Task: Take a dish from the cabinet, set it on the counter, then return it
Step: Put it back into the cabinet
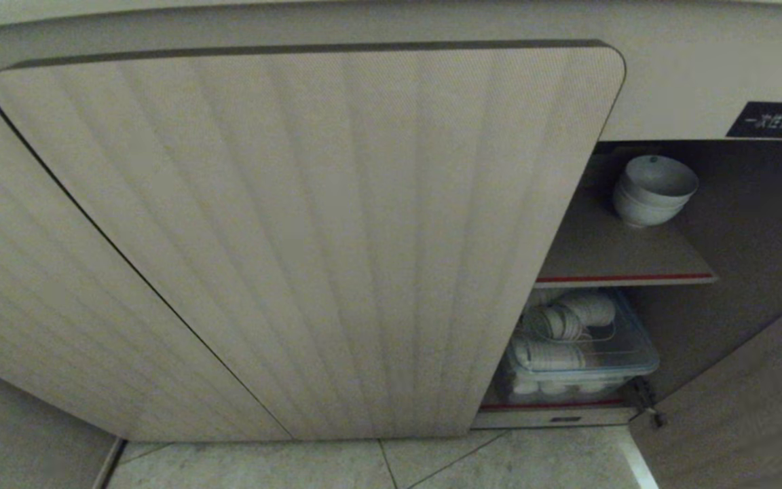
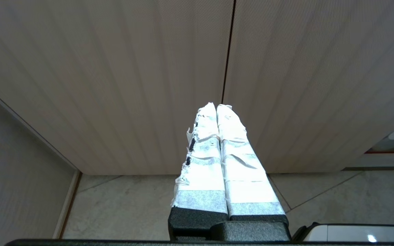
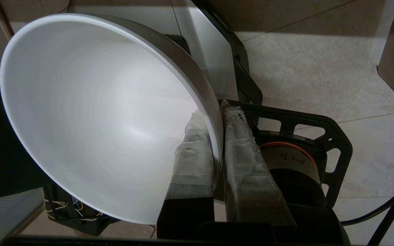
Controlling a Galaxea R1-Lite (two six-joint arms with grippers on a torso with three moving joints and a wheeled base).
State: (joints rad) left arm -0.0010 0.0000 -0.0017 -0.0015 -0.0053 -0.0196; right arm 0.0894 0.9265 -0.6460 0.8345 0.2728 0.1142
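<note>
Right gripper (image 3: 217, 136): tape-wrapped fingers (image 3: 245, 164) drawn narrow, clamped on the rim of the dish (image 3: 91, 116), one finger inside the wall and one outside. The dish is a plain white round bowl, tilted on its side with the open mouth facing the wrist camera; only the pinched rim touches the gripper. Beyond the fingers, on the outer side of the bowl, sits a black frame of the robot (image 3: 306, 136) with an orange-ringed drum, over a pale tiled floor (image 3: 320, 68). This gripper does not show in the head view.

Left gripper (image 2: 216, 107): tape-wrapped fingers (image 2: 238, 164) pressed together, empty, touching nothing. Ahead of its tips stand the ribbed beige doors of the cabinet (image 2: 115, 85), with the seam between two doors almost in line with the fingers; the tiled floor lies below them.

Cabinet, head view (image 1: 309, 238): one ribbed door covers most of the front; the compartment to its right stands open. On the grey-brown upper shelf (image 1: 622, 251) with a red-striped edge rests a stack of white bowls (image 1: 652, 190). Below it sits a clear plastic bin (image 1: 628, 353) holding white cups on their sides. A black label (image 1: 774, 120) with white characters is fixed above the opening.
</note>
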